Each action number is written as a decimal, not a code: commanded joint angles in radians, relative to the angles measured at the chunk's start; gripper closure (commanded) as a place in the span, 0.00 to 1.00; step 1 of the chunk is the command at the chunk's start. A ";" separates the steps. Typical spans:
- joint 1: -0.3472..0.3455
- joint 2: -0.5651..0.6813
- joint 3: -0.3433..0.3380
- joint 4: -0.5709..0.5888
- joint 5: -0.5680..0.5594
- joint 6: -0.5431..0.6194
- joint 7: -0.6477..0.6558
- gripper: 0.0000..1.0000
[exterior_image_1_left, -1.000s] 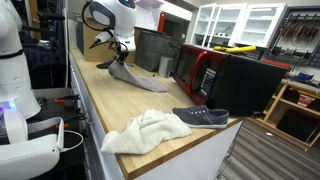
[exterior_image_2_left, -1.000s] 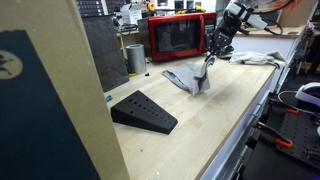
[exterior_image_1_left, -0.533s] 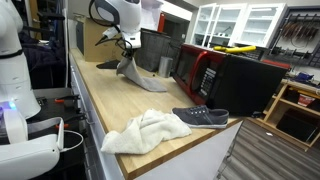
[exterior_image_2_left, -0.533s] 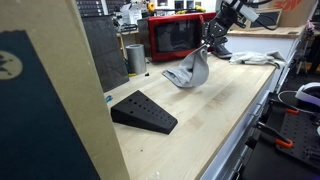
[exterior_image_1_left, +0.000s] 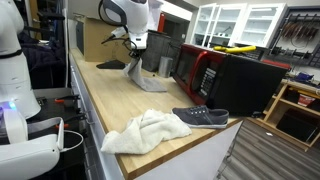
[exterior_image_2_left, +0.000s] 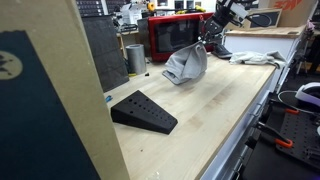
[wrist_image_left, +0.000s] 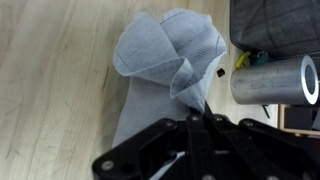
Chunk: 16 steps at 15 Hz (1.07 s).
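My gripper (wrist_image_left: 197, 113) is shut on a grey cloth (wrist_image_left: 165, 62), pinching a fold of it between the fingertips. In both exterior views the gripper (exterior_image_1_left: 136, 46) (exterior_image_2_left: 211, 27) holds the grey cloth (exterior_image_1_left: 145, 76) (exterior_image_2_left: 184, 64) up over the wooden counter (exterior_image_1_left: 110, 105) (exterior_image_2_left: 210, 110). The cloth hangs down from the jaws, and its lower end still trails on the counter top. In the wrist view the cloth spreads out below the jaws over the wood.
A red microwave (exterior_image_2_left: 177, 35) (exterior_image_1_left: 200, 70) and a metal cup (exterior_image_2_left: 135, 57) (wrist_image_left: 272, 80) stand behind the cloth. A black wedge (exterior_image_2_left: 143, 111) lies on the counter. Toward one end of the counter lie a white towel (exterior_image_1_left: 146, 131) and a dark shoe (exterior_image_1_left: 201, 117).
The gripper has risen and moved toward the microwave, lifting the grey cloth off the counter so more of it hangs in the air. The jaws have stayed shut.
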 joint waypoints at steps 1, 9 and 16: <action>-0.016 0.049 0.005 0.058 0.024 0.024 0.068 0.99; -0.039 0.111 -0.007 0.152 0.008 0.045 0.124 0.99; -0.065 0.177 -0.036 0.218 0.010 0.045 0.130 0.99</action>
